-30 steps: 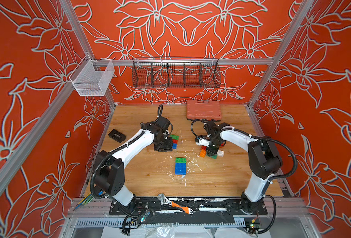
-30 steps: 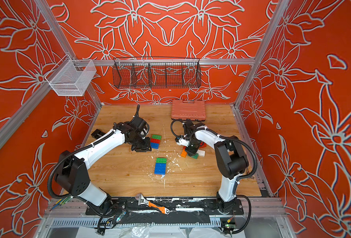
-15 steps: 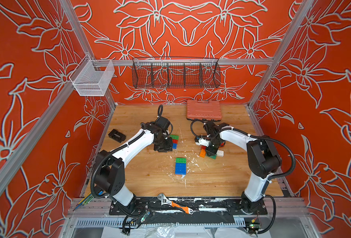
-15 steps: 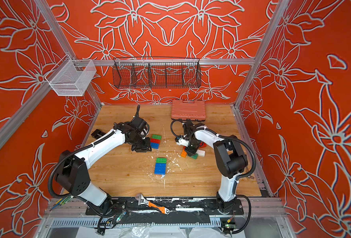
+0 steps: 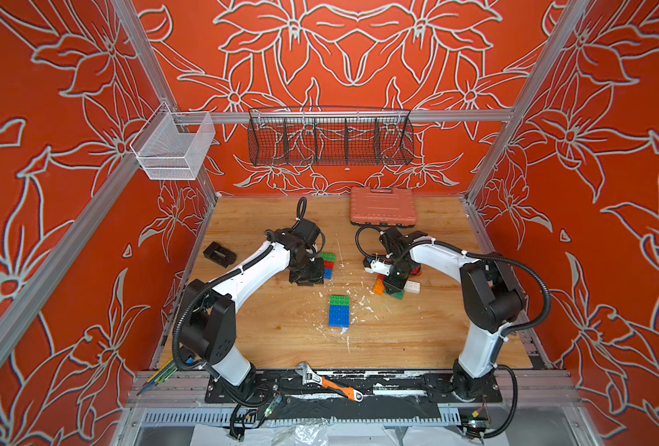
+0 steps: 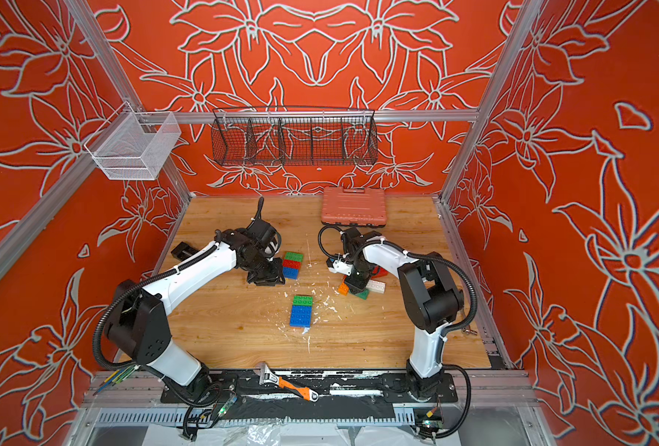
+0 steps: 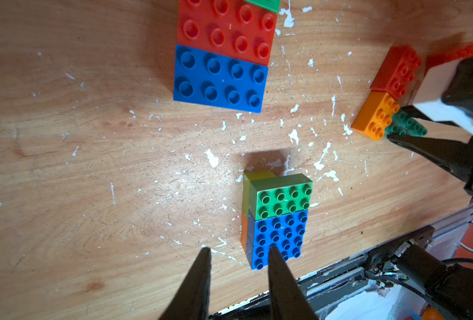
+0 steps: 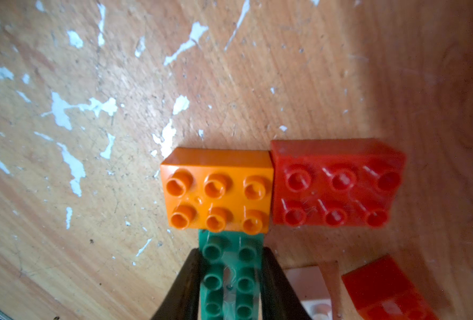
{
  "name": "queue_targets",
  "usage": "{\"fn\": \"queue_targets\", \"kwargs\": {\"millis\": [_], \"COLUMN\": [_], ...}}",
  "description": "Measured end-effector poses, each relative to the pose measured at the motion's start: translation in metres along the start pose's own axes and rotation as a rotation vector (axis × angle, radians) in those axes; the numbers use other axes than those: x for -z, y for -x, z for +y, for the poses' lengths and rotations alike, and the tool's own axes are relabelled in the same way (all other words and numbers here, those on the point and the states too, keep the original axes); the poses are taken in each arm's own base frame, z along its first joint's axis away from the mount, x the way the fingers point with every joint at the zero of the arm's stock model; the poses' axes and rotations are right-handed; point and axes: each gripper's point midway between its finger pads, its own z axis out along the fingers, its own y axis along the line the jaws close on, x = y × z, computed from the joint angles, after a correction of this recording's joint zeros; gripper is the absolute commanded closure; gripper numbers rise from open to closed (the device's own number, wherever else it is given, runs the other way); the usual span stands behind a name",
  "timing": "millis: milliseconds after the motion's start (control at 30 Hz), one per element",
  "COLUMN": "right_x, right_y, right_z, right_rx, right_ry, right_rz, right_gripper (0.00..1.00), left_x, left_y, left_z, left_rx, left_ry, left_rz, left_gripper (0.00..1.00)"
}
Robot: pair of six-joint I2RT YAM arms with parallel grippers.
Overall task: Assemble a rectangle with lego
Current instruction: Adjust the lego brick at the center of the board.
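Right gripper (image 8: 231,250) clamped on a dark green studded plastic brick (image 8: 229,279).
Its end touches an orange studded brick (image 8: 216,191); left gripper (image 7: 239,248) apart, empty.

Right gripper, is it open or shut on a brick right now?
Shut on the dark green brick: in the right wrist view the fingers of the right gripper press both its long sides.

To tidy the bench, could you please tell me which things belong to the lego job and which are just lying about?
Job: green-blue block, green-red-blue row, dark green brick, orange brick, red brick, white brick.
Lying about: tool case, black block, wrench.
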Motion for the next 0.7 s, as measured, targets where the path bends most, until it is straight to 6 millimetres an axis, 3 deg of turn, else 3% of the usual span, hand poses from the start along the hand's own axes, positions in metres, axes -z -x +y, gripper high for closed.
{"fn": "queue_targets", "kwargs": {"millis": [467, 700], "right_x": [-0.001, 0.0028], "right_y": [0.0057, -0.0007], "right_z": [-0.003, 0.0036], "right_rx": [-0.003, -0.013], "right_ry": [-0.002, 0.015], "right_rz": [-0.006, 0.023], "right_gripper": [1.0, 1.0], "left_x": [0.0, 0.0], "left_y": [-0.0001, -0.0002], "left_z": [-0.0001, -0.0001], "left_rx": [0.0, -0.001], "left_ry": [0.0, 0.0], "left_rz": [0.0, 0.0], "left_gripper": [0.66, 0.66]}}
